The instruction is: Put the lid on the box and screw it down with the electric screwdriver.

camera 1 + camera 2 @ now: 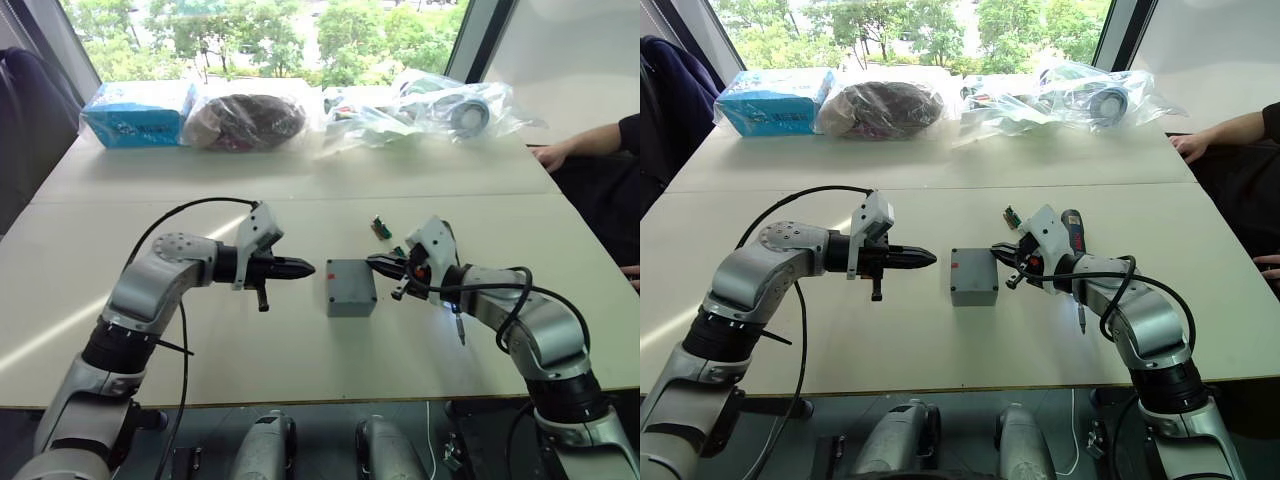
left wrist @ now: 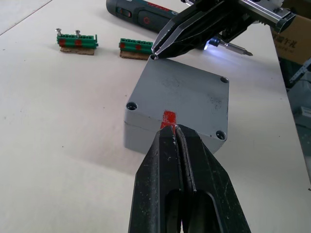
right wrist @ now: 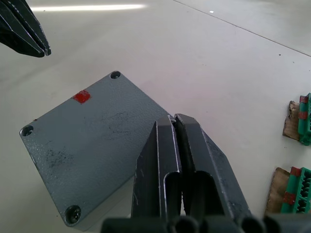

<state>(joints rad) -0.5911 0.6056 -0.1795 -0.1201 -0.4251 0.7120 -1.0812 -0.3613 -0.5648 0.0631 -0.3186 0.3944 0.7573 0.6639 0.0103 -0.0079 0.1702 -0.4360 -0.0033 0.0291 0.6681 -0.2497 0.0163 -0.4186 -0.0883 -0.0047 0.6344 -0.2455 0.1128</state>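
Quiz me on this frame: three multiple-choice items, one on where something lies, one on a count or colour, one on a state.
1. Where does the electric screwdriver lie?
A. On the table beyond the box
B. In the left gripper
C. On top of the lid

2. What colour is the small mark on the lid?
A. Blue
B. Red
C. Yellow

3. How does the left gripper stand?
A. Wide open
B. Shut on the screwdriver
C. Shut, holding nothing

Answers: 1 A, it rests on the table behind the box; 2 B, a red patch sits at the lid's edge; 3 C, its fingers meet with nothing between.
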